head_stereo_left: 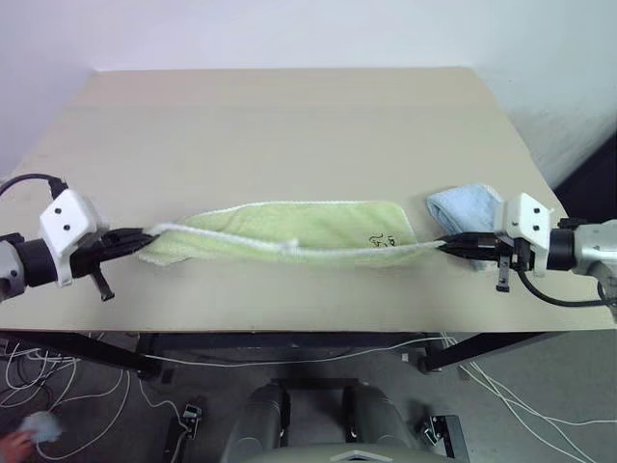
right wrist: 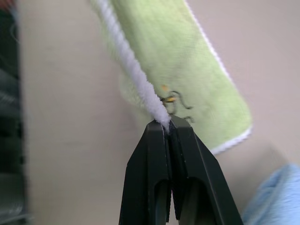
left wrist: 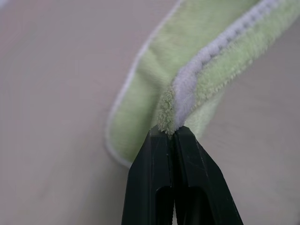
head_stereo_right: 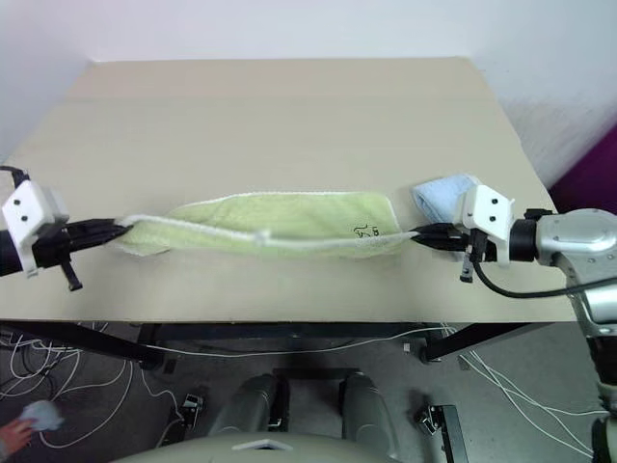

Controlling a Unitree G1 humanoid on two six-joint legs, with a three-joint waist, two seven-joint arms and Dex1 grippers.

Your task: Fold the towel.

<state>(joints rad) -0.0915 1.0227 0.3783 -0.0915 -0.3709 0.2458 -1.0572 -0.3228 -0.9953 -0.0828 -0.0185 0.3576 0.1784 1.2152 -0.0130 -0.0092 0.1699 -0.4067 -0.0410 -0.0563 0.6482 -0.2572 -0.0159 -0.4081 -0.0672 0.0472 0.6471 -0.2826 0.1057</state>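
Observation:
The light-green towel lies stretched left to right along the near part of the table, folded lengthwise, with its white corded edge pulled taut between my two grippers. A small dark printed mark shows near its right end. My left gripper is shut on the towel's left end, pinching the corded edge. My right gripper is shut on the right end of the same edge. Both hold the edge a little above the tabletop.
A smaller light-blue towel lies crumpled on the table just behind my right gripper. The wooden table stretches away behind the green towel. Its front edge runs close below both grippers. Cables lie on the floor beneath.

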